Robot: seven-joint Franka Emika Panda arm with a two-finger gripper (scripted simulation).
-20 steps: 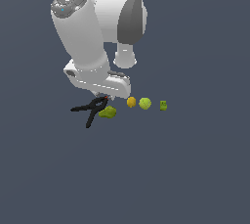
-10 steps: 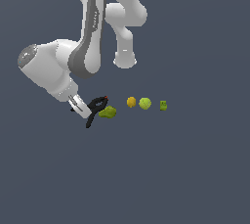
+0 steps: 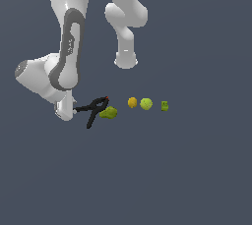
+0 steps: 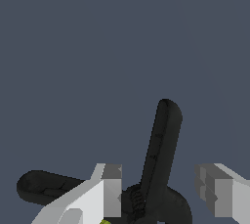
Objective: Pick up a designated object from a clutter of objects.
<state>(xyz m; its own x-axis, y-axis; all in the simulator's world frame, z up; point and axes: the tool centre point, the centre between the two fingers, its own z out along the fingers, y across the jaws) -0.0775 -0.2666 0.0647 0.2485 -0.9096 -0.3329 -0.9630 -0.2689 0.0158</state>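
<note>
The black spring clamp (image 3: 93,109) lies on the floor with its handles splayed toward the exterior view's left and its tiny red tip (image 3: 107,98) at the far end. My gripper (image 3: 73,110) is low at the handle ends, its fingers mostly hidden behind the white hand. In the wrist view the gripper (image 4: 163,191) is open. One clamp handle (image 4: 161,145) runs up between the two fingers (image 4: 111,191) without touching them, and the other handle (image 4: 46,187) points aside. The lumpy olive-green piece (image 3: 108,113) touches the clamp.
An orange ball (image 3: 132,102), a lime-green ball (image 3: 146,103) and a small green block (image 3: 165,105) sit in a row toward the exterior view's right of the clamp. The arm's base (image 3: 126,61) stands behind them. The floor is plain dark grey.
The arm has swung down and toward the exterior view's left. The hand has dropped from above the clamp to floor level at its handle ends. The objects have not moved.
</note>
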